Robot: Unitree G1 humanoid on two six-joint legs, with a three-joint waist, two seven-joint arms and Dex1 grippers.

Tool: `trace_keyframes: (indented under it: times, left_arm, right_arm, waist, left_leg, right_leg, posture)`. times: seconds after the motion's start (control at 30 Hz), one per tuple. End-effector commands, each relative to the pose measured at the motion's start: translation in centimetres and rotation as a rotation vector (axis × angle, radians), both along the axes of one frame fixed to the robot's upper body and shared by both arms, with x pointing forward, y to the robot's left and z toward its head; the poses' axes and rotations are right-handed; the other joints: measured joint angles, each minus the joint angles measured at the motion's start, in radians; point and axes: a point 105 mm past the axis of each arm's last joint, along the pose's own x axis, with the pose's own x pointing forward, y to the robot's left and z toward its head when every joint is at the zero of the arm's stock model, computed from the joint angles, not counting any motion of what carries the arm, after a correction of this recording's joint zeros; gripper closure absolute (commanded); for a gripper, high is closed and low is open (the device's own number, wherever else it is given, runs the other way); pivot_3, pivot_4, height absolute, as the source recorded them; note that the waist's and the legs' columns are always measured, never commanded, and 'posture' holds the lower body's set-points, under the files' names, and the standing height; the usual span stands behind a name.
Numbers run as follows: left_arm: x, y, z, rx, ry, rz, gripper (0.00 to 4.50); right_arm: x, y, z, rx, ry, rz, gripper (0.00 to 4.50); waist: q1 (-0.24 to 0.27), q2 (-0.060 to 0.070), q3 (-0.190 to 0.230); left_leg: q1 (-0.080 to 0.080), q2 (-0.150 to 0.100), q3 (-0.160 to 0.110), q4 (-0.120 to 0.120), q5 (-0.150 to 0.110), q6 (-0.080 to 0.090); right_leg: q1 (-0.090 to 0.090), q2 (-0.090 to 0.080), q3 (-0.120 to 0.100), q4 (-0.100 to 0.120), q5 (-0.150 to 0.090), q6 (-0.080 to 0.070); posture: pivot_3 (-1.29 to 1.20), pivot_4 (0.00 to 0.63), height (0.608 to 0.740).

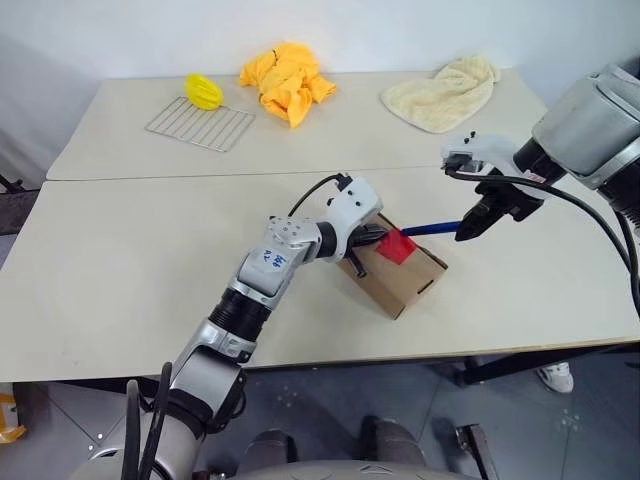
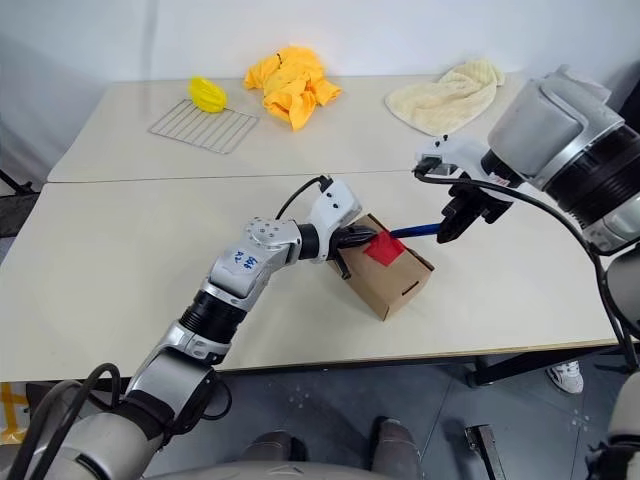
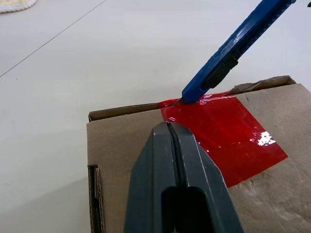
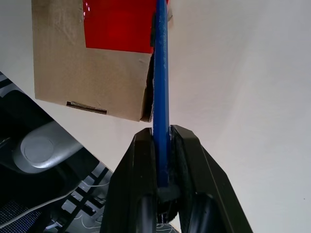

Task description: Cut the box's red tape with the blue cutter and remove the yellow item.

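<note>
The box (image 1: 398, 268) sits at the centre of the left eye view, slightly right and below the middle, on the near table (image 1: 120, 280). The left gripper (image 3: 171, 145) has its fingers pressed together with nothing between them, their tips resting on the box top at the edge of the red tape (image 3: 221, 133). The right gripper (image 4: 162, 145) is clamped on the blue cutter (image 4: 160, 77), whose tip meets the far edge of the tape, right of centre in the left wrist view. The main risk, I judge, is that the box is only pushed down from above, not gripped: a drag of the cutter along the seam could slide or tip it and spoil the cut. The cutter is a slim handle held near its rear end, so a side load could twist it in the fingers. The stroke would also run toward the left fingers, and the tip might hit them. Whether a blade is out, and whether it has bitten through the tape, cannot be made out. The inside of the box is hidden, so the yellow item in it cannot be seen, and the seam under the tape is covered.
</note>
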Motion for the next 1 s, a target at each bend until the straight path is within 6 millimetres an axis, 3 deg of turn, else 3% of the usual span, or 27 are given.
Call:
trace_keyframes:
  times: [0.03, 0.27, 0.67, 1.0]
  left_arm:
    - [0.3, 0.3, -2.0, 0.056, 0.051, 0.028, 4.50]
    - [0.6, 0.3, -2.2, 0.055, 0.051, 0.034, 4.50]
    - [1.0, 0.1, -2.3, 0.059, 0.045, 0.033, 4.50]
    - [0.9, -0.4, -2.4, 0.070, 0.042, 0.001, 4.50]
  right_arm:
    - [-1.9, 0.3, 0.3, 0.028, 0.060, 0.067, 4.35]
    - [-4.0, -1.1, -0.1, -0.004, 0.093, 0.094, 4.35]
    - [-5.7, -2.7, 0.7, -0.017, 0.058, 0.098, 4.35]
    - [-6.8, -6.5, 6.8, 0.077, -0.240, 0.009, 4.35]
  waist:
    - [0.008, 0.000, 0.000]
    - [0.013, 0.000, 0.000]
    - [0.015, 0.000, 0.000]
    - [0.019, 0.000, 0.000]
  left_leg:
    - [0.000, 0.000, 0.000, 0.000, 0.000, 0.000]
    - [-0.001, 0.000, 0.000, -0.001, 0.000, 0.000]
    - [-0.002, 0.000, -0.001, -0.001, 0.000, 0.000]
    - [-0.003, 0.000, -0.001, 0.000, -0.001, 0.001]
  right_leg:
    - [0.000, 0.000, 0.000, 0.000, 0.000, 0.000]
    - [0.000, 0.000, -0.001, -0.004, 0.000, 0.000]
    - [0.000, 0.000, 0.000, -0.004, 0.000, 0.000]
    - [0.000, 0.000, -0.001, -0.006, 0.002, 0.001]
  posture:
    - [0.00, 0.150, 0.740]
    - [0.00, 0.150, 0.740]
    - [0.00, 0.150, 0.740]
    - [0.00, 0.150, 0.740]
